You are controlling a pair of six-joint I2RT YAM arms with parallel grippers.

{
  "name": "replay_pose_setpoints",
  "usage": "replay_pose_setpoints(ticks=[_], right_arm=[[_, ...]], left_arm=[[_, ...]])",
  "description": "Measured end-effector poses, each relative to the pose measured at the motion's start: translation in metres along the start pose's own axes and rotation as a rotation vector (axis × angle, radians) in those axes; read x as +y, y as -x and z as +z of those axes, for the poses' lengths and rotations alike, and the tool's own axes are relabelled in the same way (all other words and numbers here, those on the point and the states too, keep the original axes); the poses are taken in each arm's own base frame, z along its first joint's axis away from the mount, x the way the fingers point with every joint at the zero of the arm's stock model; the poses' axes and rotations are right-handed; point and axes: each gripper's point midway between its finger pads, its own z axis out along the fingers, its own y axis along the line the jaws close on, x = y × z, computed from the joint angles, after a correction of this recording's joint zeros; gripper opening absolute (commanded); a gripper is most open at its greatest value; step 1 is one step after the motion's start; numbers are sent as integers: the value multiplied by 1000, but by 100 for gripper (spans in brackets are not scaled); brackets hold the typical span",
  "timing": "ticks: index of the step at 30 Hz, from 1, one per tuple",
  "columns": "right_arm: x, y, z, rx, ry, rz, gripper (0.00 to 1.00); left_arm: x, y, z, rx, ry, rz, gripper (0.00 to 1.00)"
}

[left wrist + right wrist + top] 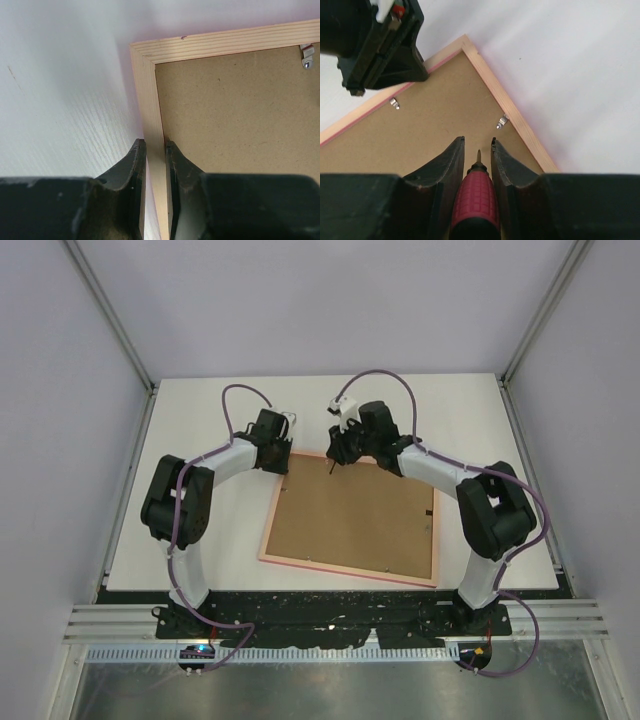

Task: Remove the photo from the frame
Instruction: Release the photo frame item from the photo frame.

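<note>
1. Top view: the frame [345, 573] lies back-up, and the backing board [350, 520] is still seated in it. The photo is hidden underneath. The left gripper [283, 462] and right gripper [335, 455] meet it at its far side.
2. Left wrist: the left gripper is clenched across the frame's rail [150, 100], with the corner just ahead of its fingertips.
3. Right wrist: the right gripper grasps a screwdriver [476, 195], tip towards the board. Clips [503, 121] sit ahead-right and ahead-left, seemingly still fastened. I judge this early: clips, board and photo all remain.
</note>
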Motion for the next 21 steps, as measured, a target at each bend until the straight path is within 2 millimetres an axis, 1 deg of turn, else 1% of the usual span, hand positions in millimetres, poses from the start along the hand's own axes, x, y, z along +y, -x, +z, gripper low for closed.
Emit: replay_pose_setpoints(ticks=[2,5,7,9,10,13,14,18,21], right_arm=[[-1,9,-1,-10,-9,9,8],[-5,34,-2,-53,-28,9,8],[-9,55,-3,-91,-44,9,8],[-12,68,-2,-117,-60,8,8],[-14,72,-2,-123,-70,11,8],[-21,73,6,-122,-89,43,8],[-24,70,9,-113,-92,63,8],[-29,47,18,-46,-99,141,8],[-32,37,20,-17,-110,176,8]], left_arm=[[0,0,0,0,0,0,9],[0,0,0,0,0,0,9],[0,0,0,0,0,0,9],[0,0,0,0,0,0,9],[0,0,0,0,0,0,9],[0,0,0,0,0,0,9],[0,0,0,0,0,0,9],[0,0,0,0,0,0,9],[0,0,0,0,0,0,9]])
